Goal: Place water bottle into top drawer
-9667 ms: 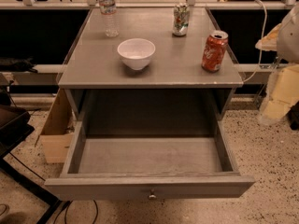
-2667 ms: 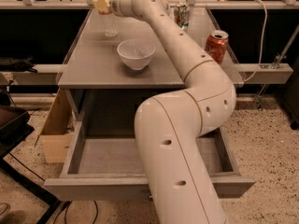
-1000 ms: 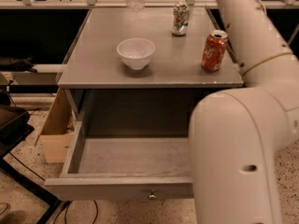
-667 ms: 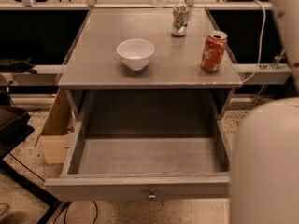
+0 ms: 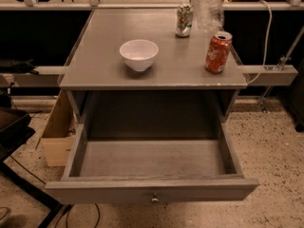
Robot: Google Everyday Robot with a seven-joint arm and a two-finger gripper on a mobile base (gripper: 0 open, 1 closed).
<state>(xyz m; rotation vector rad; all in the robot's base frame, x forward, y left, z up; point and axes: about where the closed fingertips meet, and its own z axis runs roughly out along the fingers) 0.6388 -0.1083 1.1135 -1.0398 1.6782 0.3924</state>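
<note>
The water bottle (image 5: 207, 8), clear and ribbed with a reddish label band, hangs blurred in the air at the top of the camera view. It is above the back right of the cabinet top, between the two cans. Its cap is cut off by the top edge. My gripper is out of view, and nothing shows what holds the bottle. The top drawer (image 5: 152, 190) is pulled fully open below the cabinet top. Its knob (image 5: 154, 198) faces the camera and the inside holds nothing.
On the cabinet top (image 5: 99, 65) stand a white bowl (image 5: 138, 54), a red soda can (image 5: 218, 52) at the right and a green-white can (image 5: 184, 19) at the back. A cardboard box (image 5: 57, 134) sits left of the drawer. A black frame (image 5: 14, 132) stands at far left.
The white arm that filled the right side has left the view. The bottle has moved from the back left to the back right, above the cans.
</note>
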